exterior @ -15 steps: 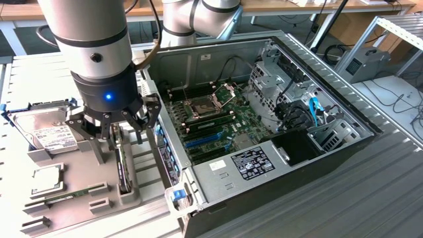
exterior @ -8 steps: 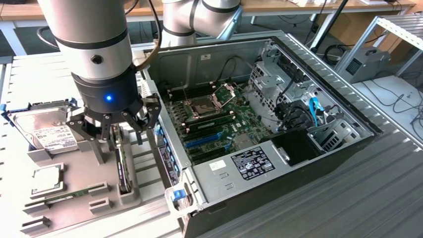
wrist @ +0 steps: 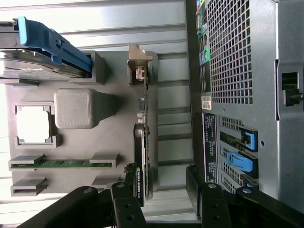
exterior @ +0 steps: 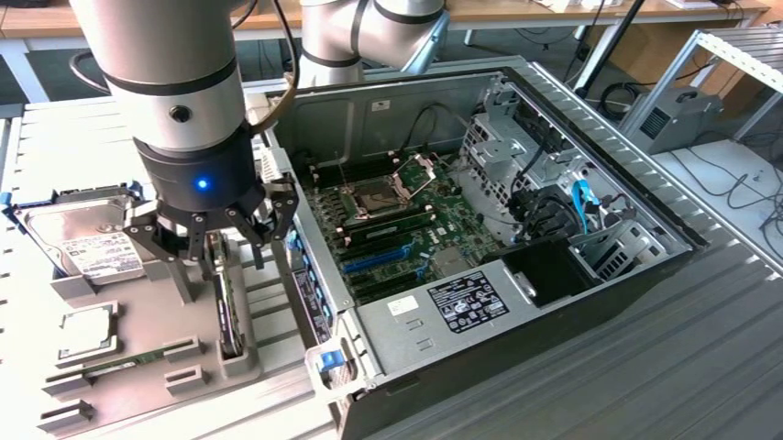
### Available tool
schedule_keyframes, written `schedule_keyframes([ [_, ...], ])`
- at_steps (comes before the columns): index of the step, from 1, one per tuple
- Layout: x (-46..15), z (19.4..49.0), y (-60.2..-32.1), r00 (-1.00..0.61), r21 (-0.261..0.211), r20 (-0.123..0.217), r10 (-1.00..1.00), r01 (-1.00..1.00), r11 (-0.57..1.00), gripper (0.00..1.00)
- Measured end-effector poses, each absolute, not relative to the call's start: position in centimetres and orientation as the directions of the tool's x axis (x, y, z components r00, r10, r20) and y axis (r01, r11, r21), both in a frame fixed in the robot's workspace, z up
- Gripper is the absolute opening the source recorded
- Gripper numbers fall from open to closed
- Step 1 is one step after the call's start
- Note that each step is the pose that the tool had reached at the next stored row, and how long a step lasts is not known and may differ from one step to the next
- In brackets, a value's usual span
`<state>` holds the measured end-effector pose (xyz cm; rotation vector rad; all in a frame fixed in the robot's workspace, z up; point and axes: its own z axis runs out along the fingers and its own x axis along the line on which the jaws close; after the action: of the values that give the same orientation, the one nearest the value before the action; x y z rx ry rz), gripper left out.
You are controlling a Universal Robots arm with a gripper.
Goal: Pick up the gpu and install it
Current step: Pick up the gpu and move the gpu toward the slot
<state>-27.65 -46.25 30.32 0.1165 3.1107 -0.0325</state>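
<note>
Nearest in the exterior view, the memory stick (exterior: pixel 123 362) stands on its long edge in its slot along the near edge of the grey holder (exterior: pixel 147 307). A square processor (exterior: pixel 83 332) sits in its pocket just behind it.

The gpu (exterior: pixel 227 321) stands on its long edge in a slot along the holder's edge nearest the computer case (exterior: pixel 404 101). It runs from the near edge back towards the middle of the holder. In the wrist view the gpu (wrist: pixel 142 161) shows its thin green board and black shroud side on. Its silver bracket is at the end away from the camera.

The gripper (exterior: pixel 224 261) hangs directly over the card's far half. Its black fingers (exterior: pixel 183 252) are spread wide and hold nothing. In the wrist view the gripper (wrist: pixel 164 199) straddles the card, one finger close beside the shroud and the other well off towards the case. Whether any finger touches the card cannot be told.

Behind the gripper, the hard drive (exterior: pixel 86 246) with its white label rests at the holder's far corner, on the exterior view's left. Blue rails run along its sides.

On the exterior view's right, the case lies open on its side. The green motherboard (exterior: pixel 404 229) with blue slots faces up. The arm (exterior: pixel 171 82) rises out of the top of the view, and desks stand beyond.
</note>
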Motion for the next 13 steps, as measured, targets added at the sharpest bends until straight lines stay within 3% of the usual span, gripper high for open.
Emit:
schedule_keyframes([
  [13,-27.65,29.89,-46.25,-0.997,-0.020,-0.029,0.074,0.075,0.997,0.54],
])
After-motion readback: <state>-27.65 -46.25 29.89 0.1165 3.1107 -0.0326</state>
